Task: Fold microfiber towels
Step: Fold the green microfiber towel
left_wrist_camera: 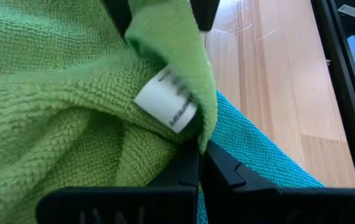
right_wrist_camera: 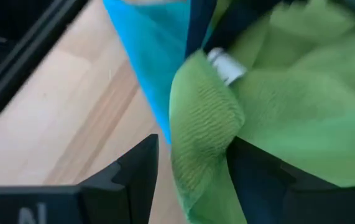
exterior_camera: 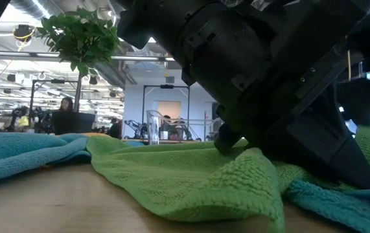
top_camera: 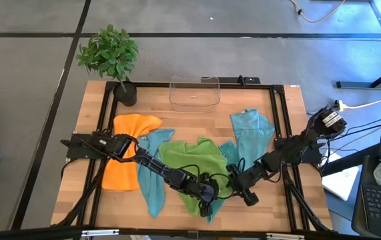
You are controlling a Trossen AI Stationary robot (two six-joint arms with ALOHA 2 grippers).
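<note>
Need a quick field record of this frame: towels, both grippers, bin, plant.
green towel: crumpled, front middle of the table, lying over teal towels
left gripper: jaws shut on a green towel edge by its white tag
right gripper: jaws open around a green towel fold, not clamped
orange towel: flat at the left, under the left arm
teal towels: one right of centre, others partly under the green towel
clear bin: back edge, centre
potted plant: back left corner
</note>
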